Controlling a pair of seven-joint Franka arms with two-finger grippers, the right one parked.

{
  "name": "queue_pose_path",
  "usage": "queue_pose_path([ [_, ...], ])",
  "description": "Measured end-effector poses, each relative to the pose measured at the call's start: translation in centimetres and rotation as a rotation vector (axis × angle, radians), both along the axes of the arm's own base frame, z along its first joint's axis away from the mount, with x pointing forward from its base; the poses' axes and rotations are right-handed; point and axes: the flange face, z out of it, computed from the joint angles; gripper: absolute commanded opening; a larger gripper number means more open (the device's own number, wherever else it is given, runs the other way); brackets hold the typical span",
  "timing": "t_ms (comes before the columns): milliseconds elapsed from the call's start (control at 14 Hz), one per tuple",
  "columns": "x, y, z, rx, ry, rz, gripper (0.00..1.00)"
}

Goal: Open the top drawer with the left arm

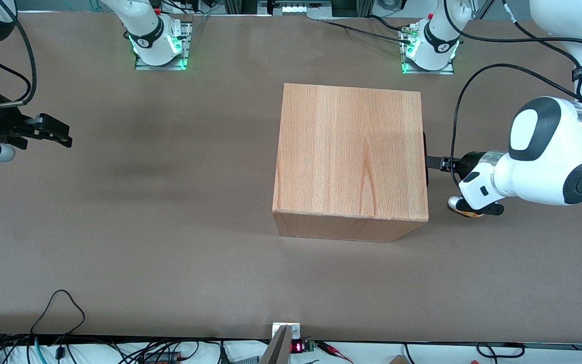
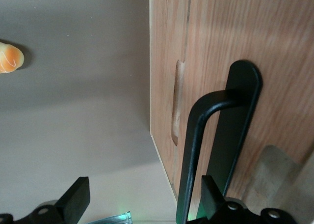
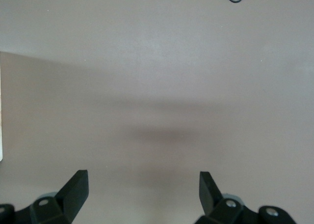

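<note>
One boxy cabinet (image 1: 350, 156) of pale, straight-grained wood sits mid-table in the front view, its broad flat top hiding the top drawer, whose front faces the working arm's end of the brown table (image 1: 119, 227). The left arm (image 1: 548, 151), white with rounded links and dark joint caps, reaches in pointing steeply down, its slim black gripper (image 1: 433, 163) right at the cabinet's edge. A small orange object (image 1: 468, 212) lies under the wrist.

From the left wrist, the top drawer (image 2: 274, 62) shows a smooth wooden front panel, shut flush, with a long black bar handle (image 2: 196, 150) of rounded matte stock. The gripper (image 2: 142, 197) has its fingers (image 2: 76, 197) spread wide, the handle standing between them, one finger just beside it. Bare tabletop lies beside the cabinet.
</note>
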Motion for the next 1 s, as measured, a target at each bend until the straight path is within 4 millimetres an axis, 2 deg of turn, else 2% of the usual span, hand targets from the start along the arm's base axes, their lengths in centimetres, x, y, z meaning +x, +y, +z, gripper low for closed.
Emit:
queue_pose_path([
  [1003,0.3,-0.3,-3.2,-0.005,0.050,0.001,1.00],
])
